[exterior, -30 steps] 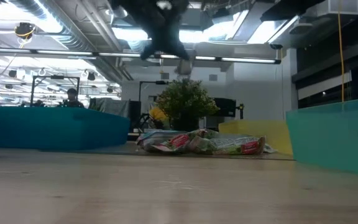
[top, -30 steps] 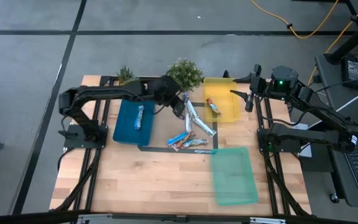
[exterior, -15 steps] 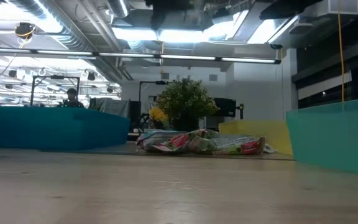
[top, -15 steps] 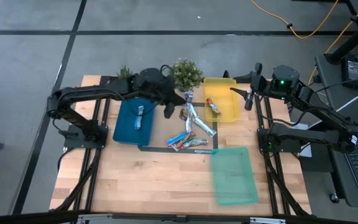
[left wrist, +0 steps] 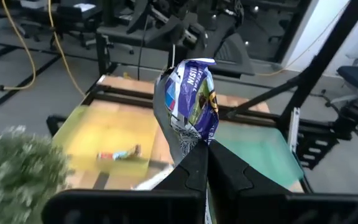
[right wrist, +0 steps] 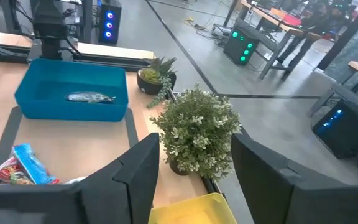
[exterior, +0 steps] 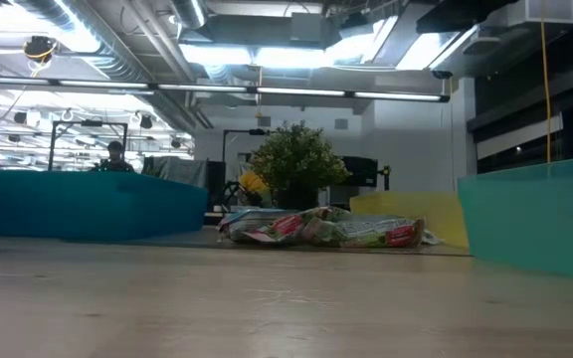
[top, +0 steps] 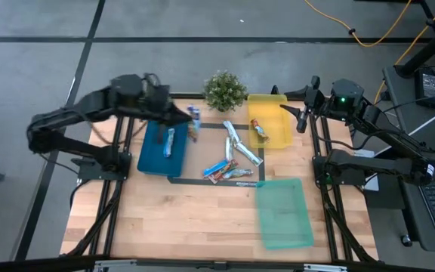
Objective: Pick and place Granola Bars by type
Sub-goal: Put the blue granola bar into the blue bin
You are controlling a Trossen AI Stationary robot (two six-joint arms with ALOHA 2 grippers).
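On the pale wooden counter [top: 202, 219] we see the left gripper [top: 190, 121], jaws pinching a blue-and-silver foil granola bar [top: 194, 121], at three o'clock of the flat blue plastic tray [top: 155, 155]. The right gripper [top: 302, 121] waits, jaws spread, at three o'clock of the yellow tray [top: 276, 136].

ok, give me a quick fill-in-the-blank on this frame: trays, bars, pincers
The left pincer is shut on a ____, held up beside the blue tray.
The blue tray already holds ____ bar.
The tray with nothing in it is the ____ one.
The right pincer waits open beside the ____ tray.

Missing words: granola bar; one; green; yellow
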